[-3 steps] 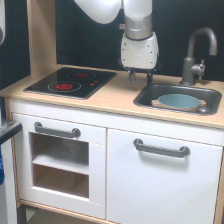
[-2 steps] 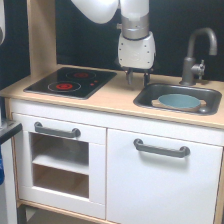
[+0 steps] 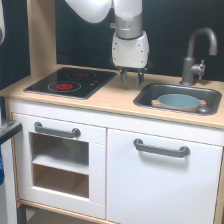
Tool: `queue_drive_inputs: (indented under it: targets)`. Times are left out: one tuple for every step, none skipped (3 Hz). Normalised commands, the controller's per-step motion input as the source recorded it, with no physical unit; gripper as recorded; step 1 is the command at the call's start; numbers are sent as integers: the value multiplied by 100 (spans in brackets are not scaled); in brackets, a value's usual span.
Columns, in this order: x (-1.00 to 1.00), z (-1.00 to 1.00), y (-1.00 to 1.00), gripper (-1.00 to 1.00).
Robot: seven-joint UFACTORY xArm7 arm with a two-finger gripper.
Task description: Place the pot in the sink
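One pot (image 3: 178, 102) sits in one sink (image 3: 150, 93) (pincer (image 3: 131, 78) empty above counter).

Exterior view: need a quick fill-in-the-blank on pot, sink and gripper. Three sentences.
1. The pot sits inside the ____.
2. The gripper hangs above the countertop, between the stovetop and the sink, and its fingers hold ____.
3. The faucet stands behind the sink, on the exterior view's ____ side.

Missing words: sink; nothing; right
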Motion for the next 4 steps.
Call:
queue_drive_inputs:
  targets:
    - [-30,29,-7,100]
    - [-30,28,-9,100]
    - [-32,32,-13,100]
    - [-33,35,-15,99]
